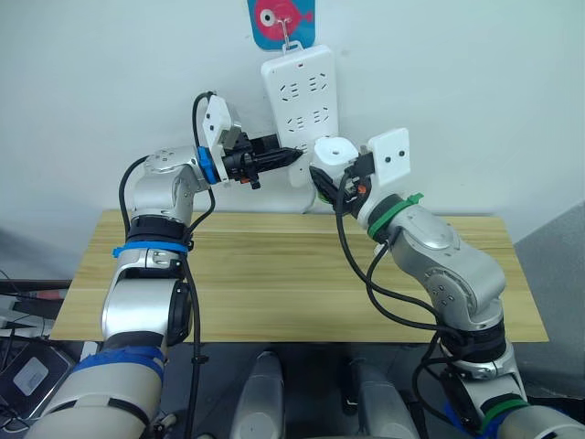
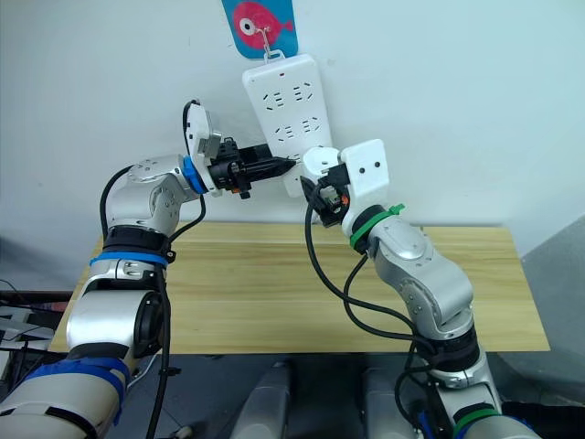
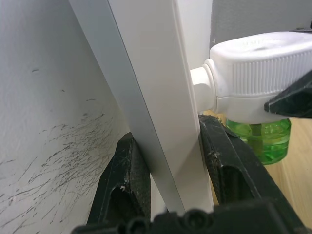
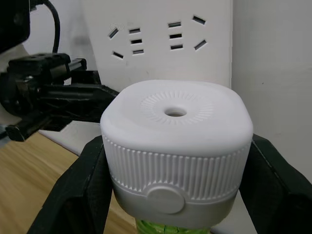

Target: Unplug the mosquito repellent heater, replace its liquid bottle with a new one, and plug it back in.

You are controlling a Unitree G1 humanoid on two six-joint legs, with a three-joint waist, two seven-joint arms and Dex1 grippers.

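The mosquito repellent heater (image 1: 335, 151), white with a ribbed rim and a hole in its top, is held against the lower part of the white power strip (image 1: 302, 101) on the wall. Its plug neck (image 3: 201, 87) touches the strip's face. My right gripper (image 4: 175, 170) is shut on the heater's sides. A green liquid bottle (image 3: 265, 139) hangs under the heater. My left gripper (image 3: 178, 180) is shut on the strip's lower left edge, one finger behind it and one in front. The prongs are hidden.
The strip hangs from a hook on a blue and pink fish sticker (image 1: 279, 18). A wooden table (image 1: 274, 274) stands below both arms against the white wall. Black cables loop from my right arm over the table.
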